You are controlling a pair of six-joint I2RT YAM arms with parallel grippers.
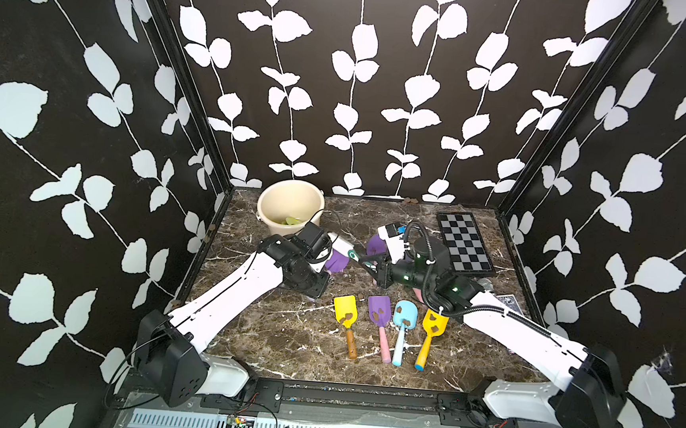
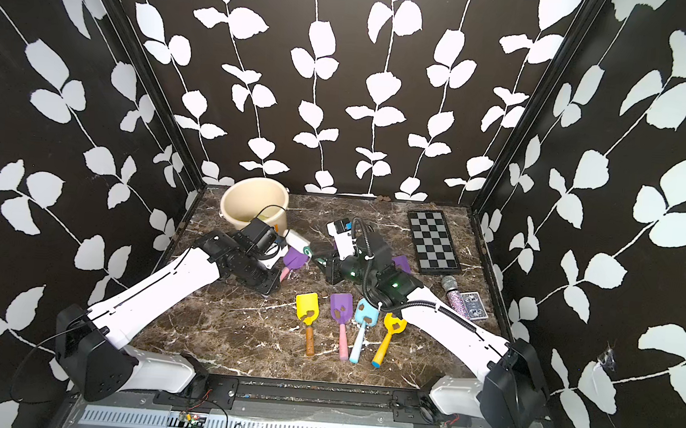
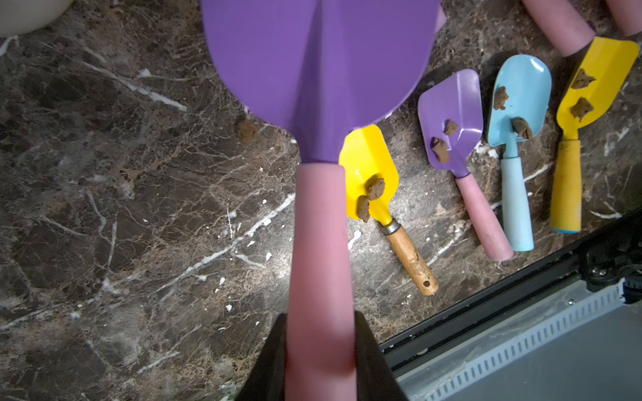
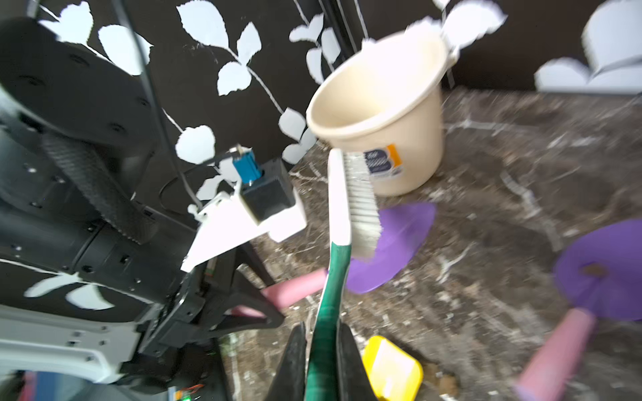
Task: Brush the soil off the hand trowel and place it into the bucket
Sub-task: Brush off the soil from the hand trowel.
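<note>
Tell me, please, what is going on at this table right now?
The left end effector is shut on the pink handle of a purple trowel. The right end effector grips a green-and-white brush, its bristles at that blade. Four more trowels with soil clumps lie in a row in front; the bucket stands at the back.

Both top views look down from high up. Wrist cameras sit just behind the left gripper and right gripper (both catch the bucket).
</note>
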